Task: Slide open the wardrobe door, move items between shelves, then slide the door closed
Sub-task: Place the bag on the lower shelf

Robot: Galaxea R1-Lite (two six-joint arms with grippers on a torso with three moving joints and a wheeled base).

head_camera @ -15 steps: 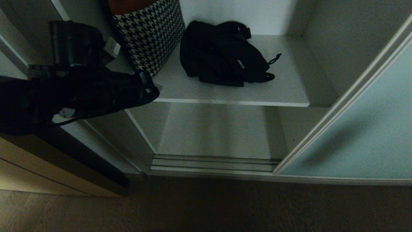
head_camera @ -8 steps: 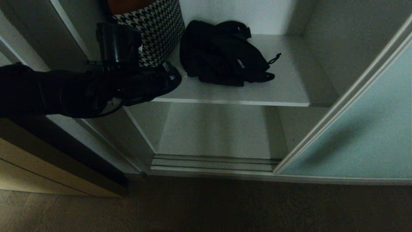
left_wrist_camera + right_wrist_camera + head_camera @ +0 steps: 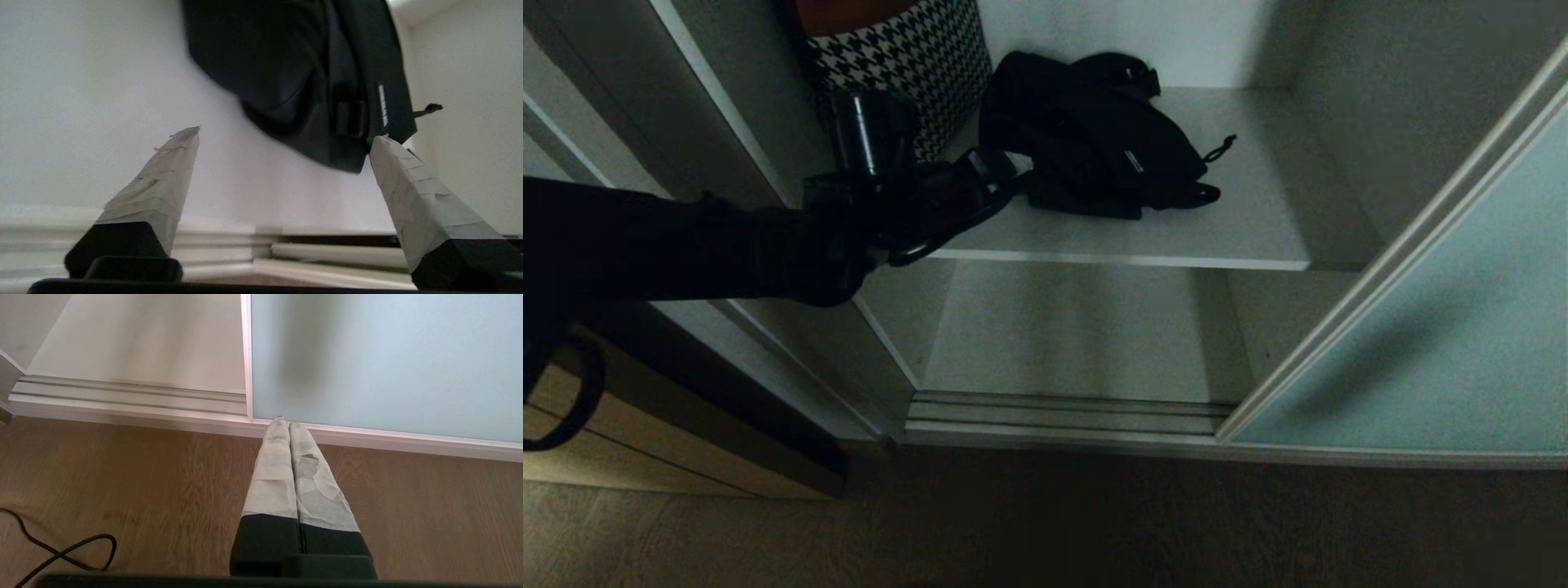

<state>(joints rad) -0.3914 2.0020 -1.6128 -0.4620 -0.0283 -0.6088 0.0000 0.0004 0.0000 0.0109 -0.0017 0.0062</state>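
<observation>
Upper centre of the head view, the left gripper (image 3: 1001, 184), jaws spread and empty, faces the floppy black bag (image 3: 1094, 135), likely light; pinch a bunched fold.

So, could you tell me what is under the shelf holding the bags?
Under the shelf lies a lower board, nothing showing on it; its back part is hidden.

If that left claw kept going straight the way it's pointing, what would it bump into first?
Most likely the black fabric bag on the shelf: the open left gripper points at its near edge, though the remaining gap is unclear.
</observation>
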